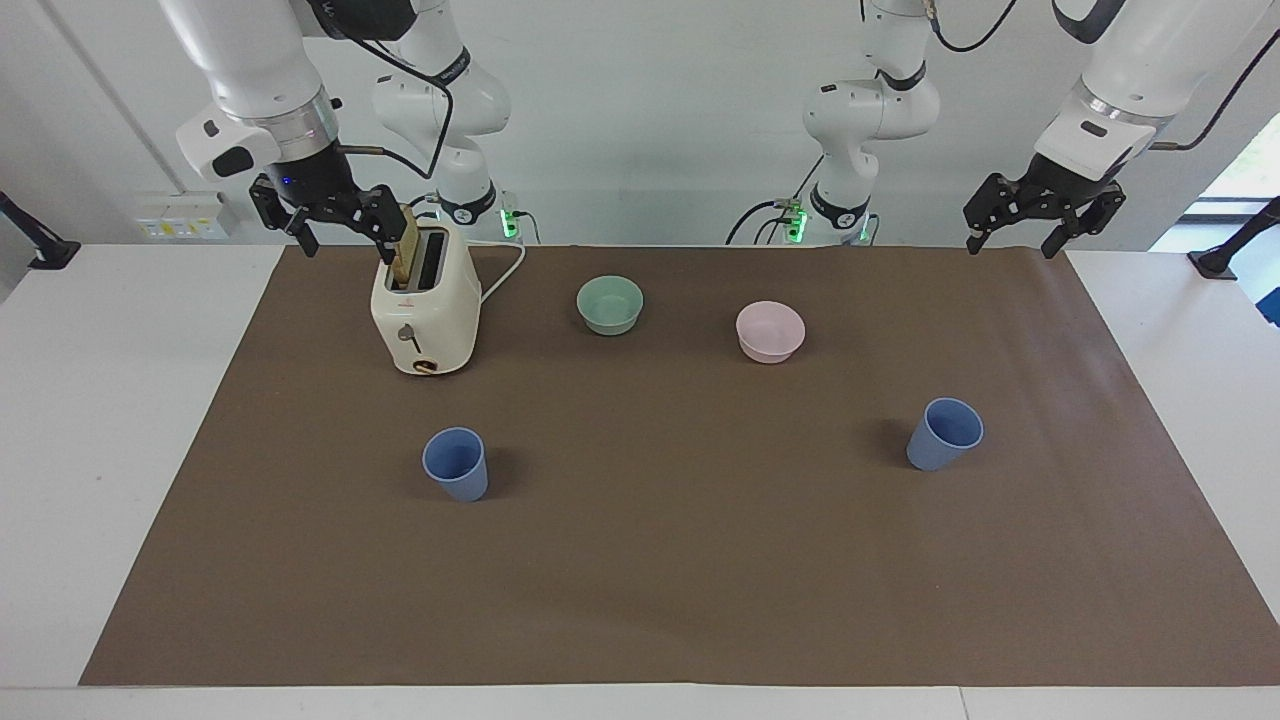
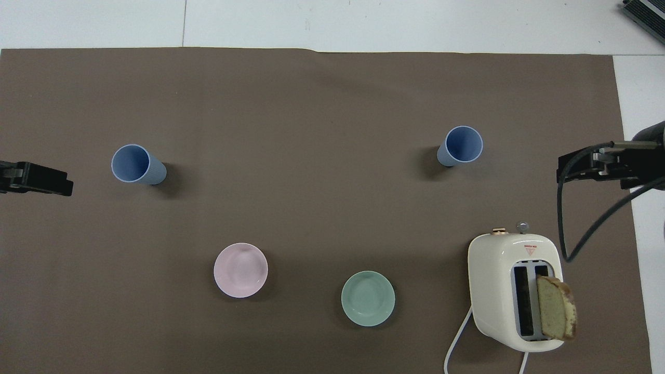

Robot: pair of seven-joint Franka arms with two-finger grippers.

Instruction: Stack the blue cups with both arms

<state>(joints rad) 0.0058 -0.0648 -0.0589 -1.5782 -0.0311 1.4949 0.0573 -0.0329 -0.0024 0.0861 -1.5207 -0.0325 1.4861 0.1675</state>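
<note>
Setting: white table (image 1: 110, 420) carrying a brown mat (image 1: 680, 560), pale wall rising at the robots' end.
Left gripper (image 1: 1012, 242): hanging with jaws released and nothing between them, raised over the middle of the mat's side at the left arm's end.
Right gripper (image 1: 342, 238): hanging with jaws released and nothing between them, raised high above the mat, farther from the robots than the toaster, at the right arm's end.
Toaster (image 1: 425, 305): cream, standing on the mat with a bread slice (image 1: 405, 248) sticking up out of one slot and a white cord trailing toward the robots.
Blue cup by the toaster (image 1: 456, 463): standing upright on the mat, mouth up, farther from the robots than the toaster.
Blue cup toward the left arm's end (image 1: 944, 433): standing upright, mouth up, well apart from the other cup.
Green bowl (image 1: 610, 304): sitting beside the toaster, nearer to the robots than both cups.
Pink bowl (image 1: 770, 331): sitting beside the green bowl, toward the left arm's end.
</note>
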